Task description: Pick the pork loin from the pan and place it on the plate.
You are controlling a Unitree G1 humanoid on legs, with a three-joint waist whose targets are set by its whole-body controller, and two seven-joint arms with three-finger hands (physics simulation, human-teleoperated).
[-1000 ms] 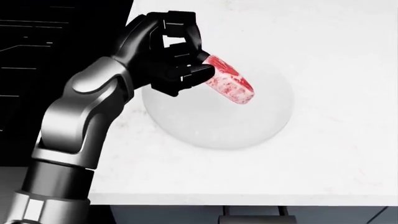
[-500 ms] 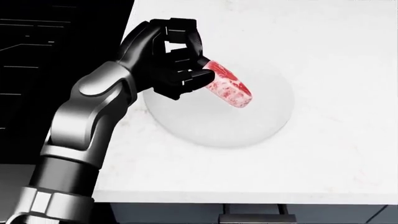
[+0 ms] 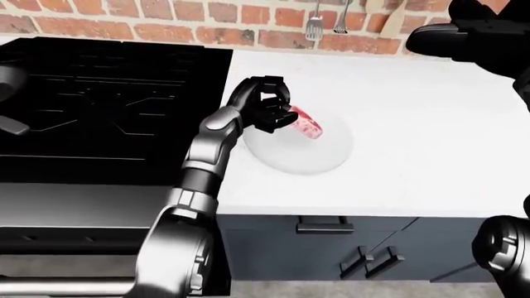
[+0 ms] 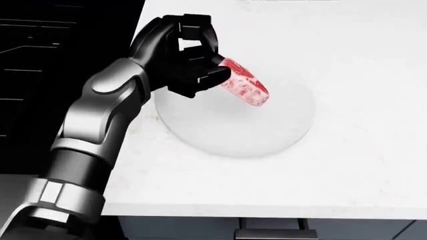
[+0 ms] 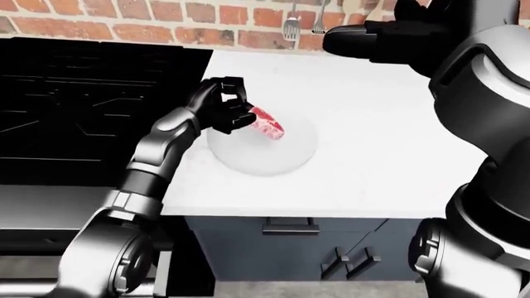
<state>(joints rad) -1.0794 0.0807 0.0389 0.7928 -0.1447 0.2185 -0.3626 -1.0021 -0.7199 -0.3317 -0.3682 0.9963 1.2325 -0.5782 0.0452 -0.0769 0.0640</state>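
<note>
Head view is showing my kitchen worktop, with the pale plate point(image 4: 235, 131) as the landmark for everything else. Left of the plate, the black stove point(image 3: 107, 105) is filling that whole side of the scene; above the plate in the left-eye view, a brick wall point(image 3: 166, 18) is running along the top with utensils point(image 3: 327, 22) hanging on it. The white counter point(image 4: 360, 165) is carrying the plate near its left edge.

I am reaching my left arm in from the stove side, and my left hand point(image 4: 190, 57) is hanging over the plate's upper-left rim, fingers pressed together and pinching one end of the pork loin point(image 4: 246, 89). My right hand point(image 5: 389, 34) is raised well above and to the right of the plate, near the wall; whether its fingers are spread I cannot tell.

I judge the job nearly done: the loin is off the pan and only the set-down is left. To do it well, I should be lowering the hand until the meat's free end is touching the plate's middle, then parting the fingers gently so it is not rolling off the rim.

The loin is a short, rounded slab, red at the gripped end, marbled pink and white toward its free end, tilting downward over the plate without touching it.
</note>
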